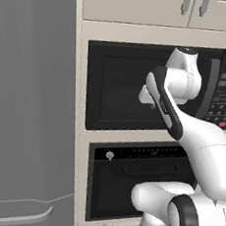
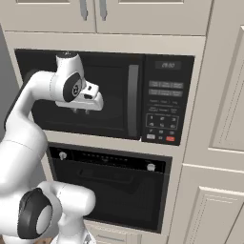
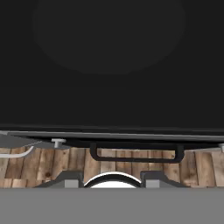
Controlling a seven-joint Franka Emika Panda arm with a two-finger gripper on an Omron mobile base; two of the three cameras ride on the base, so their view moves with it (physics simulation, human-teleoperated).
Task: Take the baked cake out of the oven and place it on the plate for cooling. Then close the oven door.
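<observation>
The oven (image 2: 109, 186) sits in the cabinet column directly below the microwave (image 2: 105, 95), and the oven door (image 2: 112, 190) stands shut under the oven's control strip, with a knob (image 2: 62, 155) at the strip's left end and another (image 2: 151, 167) at its right. Above the oven, the gripper (image 2: 81, 110) hangs in front of the microwave's window, pointing down. A refrigerator (image 1: 27, 101) stands to the left of the oven, and cabinet doors (image 2: 224, 119) lie to its right.
</observation>
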